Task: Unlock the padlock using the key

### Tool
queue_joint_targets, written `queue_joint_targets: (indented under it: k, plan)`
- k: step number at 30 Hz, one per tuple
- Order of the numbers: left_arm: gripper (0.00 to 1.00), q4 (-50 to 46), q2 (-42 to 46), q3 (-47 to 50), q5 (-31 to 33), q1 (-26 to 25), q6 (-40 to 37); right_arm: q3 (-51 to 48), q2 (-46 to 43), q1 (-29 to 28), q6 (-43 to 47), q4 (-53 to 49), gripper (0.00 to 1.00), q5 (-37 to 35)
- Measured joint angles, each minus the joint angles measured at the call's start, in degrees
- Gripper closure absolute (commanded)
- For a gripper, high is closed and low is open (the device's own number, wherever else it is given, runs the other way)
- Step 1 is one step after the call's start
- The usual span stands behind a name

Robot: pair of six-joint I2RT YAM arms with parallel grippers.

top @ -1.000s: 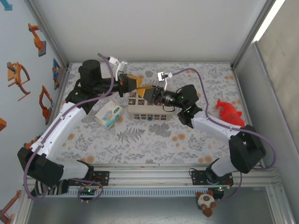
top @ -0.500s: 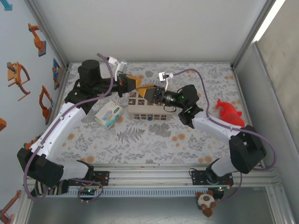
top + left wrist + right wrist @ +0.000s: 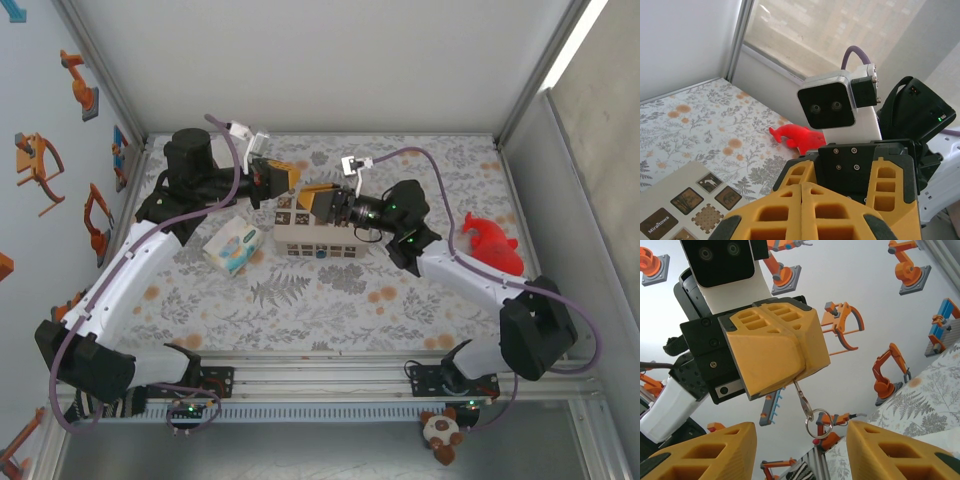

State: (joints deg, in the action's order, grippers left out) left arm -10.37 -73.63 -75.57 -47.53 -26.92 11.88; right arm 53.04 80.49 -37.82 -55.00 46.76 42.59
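The right pincer (image 3: 800, 445) has just widened to about half open and grips nothing. At its 12 o'clock, the key ring (image 3: 819, 422) dangles from the left pincer (image 3: 792, 377), which is clamped shut on it. The handover is not yet complete, so the left pincer carries the key.

tabletop (image 3: 330, 290): grey fern-and-flower print, orange blooms | left claw (image 3: 796, 376), right claw (image 3: 310, 196): yellow-orange, black mounts | key (image 3: 802, 399): silver | toy (image 3: 490, 243): red | box (image 3: 315, 238): beige, brown tiles | wall (image 3: 40, 230): pale blue, orange robot-arm stickers

Red toy (image 3: 492, 243) right; tissue pack (image 3: 233, 246) left; box (image 3: 320, 243) between.
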Motion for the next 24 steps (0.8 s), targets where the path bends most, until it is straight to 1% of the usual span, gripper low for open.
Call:
queue_joint_targets:
  k: [14,24]
  plan:
    - [1.00,0.0,0.0,0.0,0.0,0.0,0.0,2.2,2.3,-1.5,0.6,-0.1,0.56,0.0]
    - [1.00,0.0,0.0,0.0,0.0,0.0,0.0,3.5,2.9,-2.1,0.6,-0.5,0.63,0.0]
